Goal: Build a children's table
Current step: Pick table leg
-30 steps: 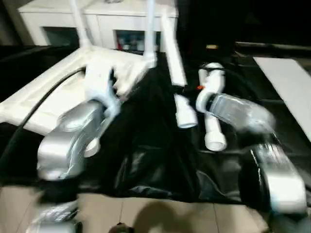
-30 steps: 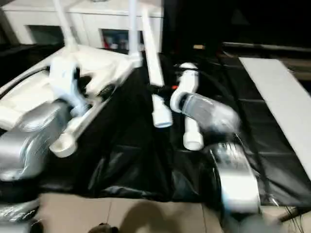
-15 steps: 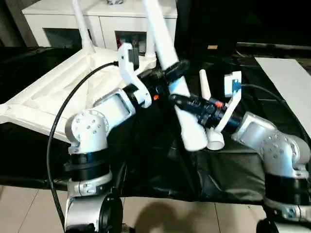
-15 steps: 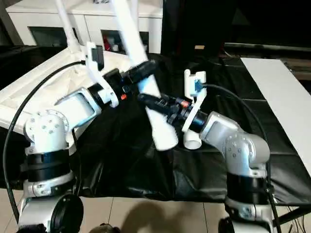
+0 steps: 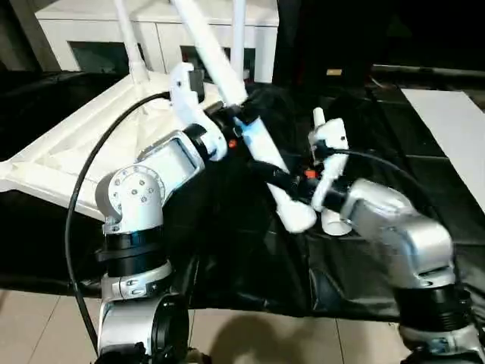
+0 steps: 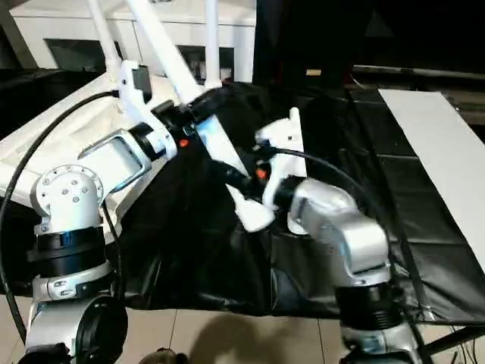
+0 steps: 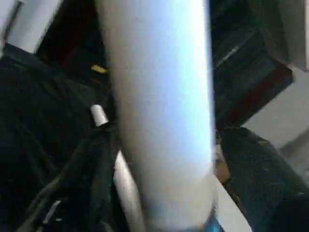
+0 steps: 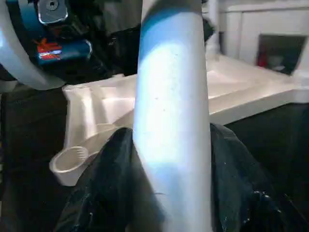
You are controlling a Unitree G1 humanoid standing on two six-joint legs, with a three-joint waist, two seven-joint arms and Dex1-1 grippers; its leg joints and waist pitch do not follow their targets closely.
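The children's table lies upside down at the left as a white ribbed tabletop [image 5: 68, 152]. Two legs [image 5: 130, 45] [image 5: 238, 30] stand up from its far sockets. A third long white leg [image 5: 208, 53] slants in the air from the upper left down to its thick end over the black cloth. My left gripper [image 5: 244, 125] is shut on its middle, and the leg [image 7: 159, 96] sits between the fingers there. My right gripper [image 5: 282, 182] is shut on it near the thick end, with black fingers [image 8: 111, 179] hugging both sides. Another leg [image 5: 319, 117] lies on the cloth behind my right arm, partly hidden.
A white cabinet with glass doors [image 5: 91, 38] stands behind the tabletop. A flat white board [image 5: 451, 129] lies at the right on the black cloth [image 5: 227, 250]. My left arm's black cable [image 5: 98, 167] loops over the tabletop. Tiled floor [image 5: 45, 318] runs along the near edge.
The held leg has tipped, its thin end swinging left. My left fingers have closed in on it. My right wrist has rolled over. The camera has barely shifted.
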